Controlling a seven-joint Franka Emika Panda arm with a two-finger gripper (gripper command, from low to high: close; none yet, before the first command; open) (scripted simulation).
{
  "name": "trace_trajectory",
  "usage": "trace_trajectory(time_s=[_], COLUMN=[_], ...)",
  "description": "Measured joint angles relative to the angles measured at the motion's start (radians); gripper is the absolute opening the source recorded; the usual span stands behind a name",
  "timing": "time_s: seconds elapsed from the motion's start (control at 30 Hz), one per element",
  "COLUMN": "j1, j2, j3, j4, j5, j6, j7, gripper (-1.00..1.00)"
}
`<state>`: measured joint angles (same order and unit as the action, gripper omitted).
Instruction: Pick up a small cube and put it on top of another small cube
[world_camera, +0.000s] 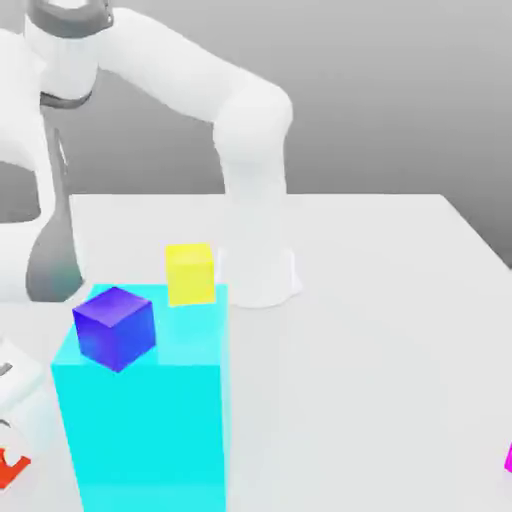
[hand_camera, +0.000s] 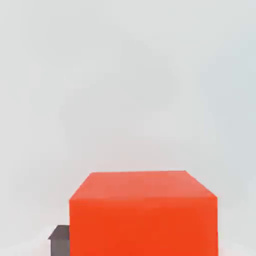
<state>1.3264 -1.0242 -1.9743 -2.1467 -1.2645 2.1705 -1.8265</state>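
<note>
White table (world_camera: 400, 330) under a plain grey backdrop carries the whole layout.

1. Nearest, at 8 o'clock of the exterior view, the end effector (world_camera: 12, 420) hangs low over the table. The small cube (world_camera: 12, 467), red-orange, sits directly beneath it. In the hand view this small cube (hand_camera: 144, 212) lies close under the camera. We judge that the hand is lined up for the pick. We cannot tell whether the end effector is released or clenched, nor whether the cube rests on the table or is lifted.
2. Toward 3 o'clock from the cube, just beside it, stands the big cyan block (world_camera: 140, 430). Its height makes it a pedestal, not a stacking target.
3. On its top face sits the dark blue cube (world_camera: 115, 328), corner toward us.
4. At 1 o'clock from that cube is the yellow cube (world_camera: 190, 272). We cannot tell whether it rests on the block's far edge or behind it.
5. A magenta sliver (world_camera: 508, 458) shows at 4 o'clock, well apart.
6. Farthest, the arm base (world_camera: 256, 270) stands at table centre.

Count: one red-orange cube, one dark blue, one yellow, one cyan block, one magenta piece, one arm.
</note>
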Motion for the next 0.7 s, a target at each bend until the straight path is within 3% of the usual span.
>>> trace_trajectory(time_s=[0.4, 0.7], j1=[-0.384, -0.525], j2=[0.141, 0.177], j3=[0.462, 0.763], j4=[-0.040, -0.026], j5=[0.274, 0.419], j6=[-0.179, -0.320], j7=[0.068, 0.267], gripper=[-1.00, -1.00])
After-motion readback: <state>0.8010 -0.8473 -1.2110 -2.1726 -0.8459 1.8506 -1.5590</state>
